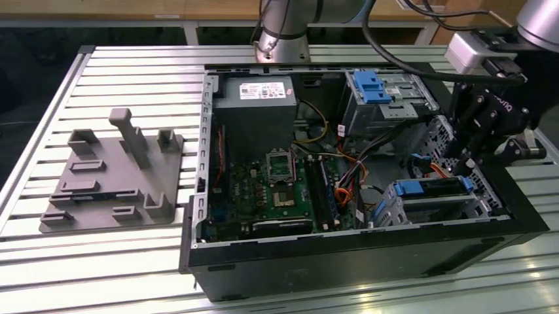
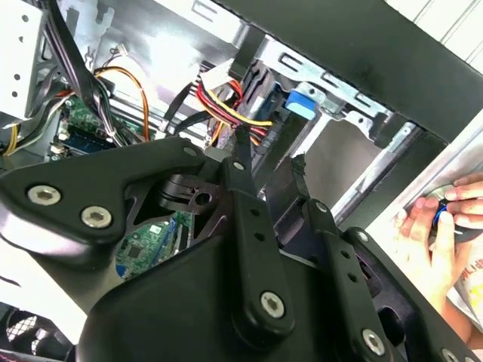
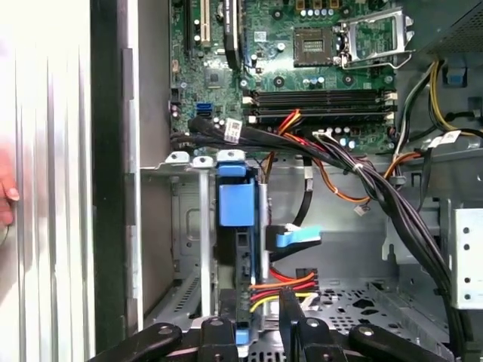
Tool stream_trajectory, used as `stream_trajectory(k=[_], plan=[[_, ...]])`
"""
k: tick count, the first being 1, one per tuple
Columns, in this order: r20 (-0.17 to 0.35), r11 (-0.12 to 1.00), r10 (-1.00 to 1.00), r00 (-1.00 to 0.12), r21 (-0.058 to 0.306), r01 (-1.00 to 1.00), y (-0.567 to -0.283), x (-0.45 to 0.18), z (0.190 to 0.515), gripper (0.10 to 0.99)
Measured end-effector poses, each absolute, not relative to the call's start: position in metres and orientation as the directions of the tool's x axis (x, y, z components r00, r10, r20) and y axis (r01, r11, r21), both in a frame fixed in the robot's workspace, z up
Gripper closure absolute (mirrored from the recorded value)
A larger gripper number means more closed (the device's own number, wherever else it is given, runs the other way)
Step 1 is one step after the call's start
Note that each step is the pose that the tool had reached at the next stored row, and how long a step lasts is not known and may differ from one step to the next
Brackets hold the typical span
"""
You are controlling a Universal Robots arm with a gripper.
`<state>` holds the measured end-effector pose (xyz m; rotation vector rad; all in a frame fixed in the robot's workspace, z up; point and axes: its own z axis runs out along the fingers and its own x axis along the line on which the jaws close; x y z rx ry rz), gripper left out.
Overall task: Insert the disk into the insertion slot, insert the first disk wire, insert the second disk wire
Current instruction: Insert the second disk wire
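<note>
The disk (image 1: 434, 187), silver with a blue carrier rail, sits inside the insertion slot (image 1: 447, 207), the low silver cage at the near right corner of the open computer case. My gripper (image 1: 454, 167) hangs just above that cage. In both wrist views its fingers (image 2: 243, 181) stand apart, open, with nothing pinched. In the first wrist view the disk (image 3: 234, 204) shows edge-on, and a red, yellow and black disk wire (image 3: 283, 285) runs to its end between my gripper (image 3: 256, 305) fingers. A blue-plugged disk wire (image 3: 296, 237) hangs loose beside the disk.
A taller grey cage with a blue latch (image 1: 378, 88) stands behind the slot. The motherboard (image 1: 279, 190) and power supply (image 1: 255, 108) fill the case's left half, with black cable bundles (image 3: 377, 188) crossing. A grey fixture (image 1: 114, 176) lies outside. A person's hand (image 2: 441, 219) rests by the case wall.
</note>
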<state>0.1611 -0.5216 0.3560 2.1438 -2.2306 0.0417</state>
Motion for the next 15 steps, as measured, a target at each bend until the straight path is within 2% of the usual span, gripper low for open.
stream_trajectory(k=[10, 15], plan=[[0.211, 0.042, -0.977, -0.039, 0.006, -0.999, -0.497, 0.160, 0.356, 0.725], [0.215, 0.042, -0.975, -0.049, -0.038, -0.998, -0.479, 0.158, 0.356, 0.725]])
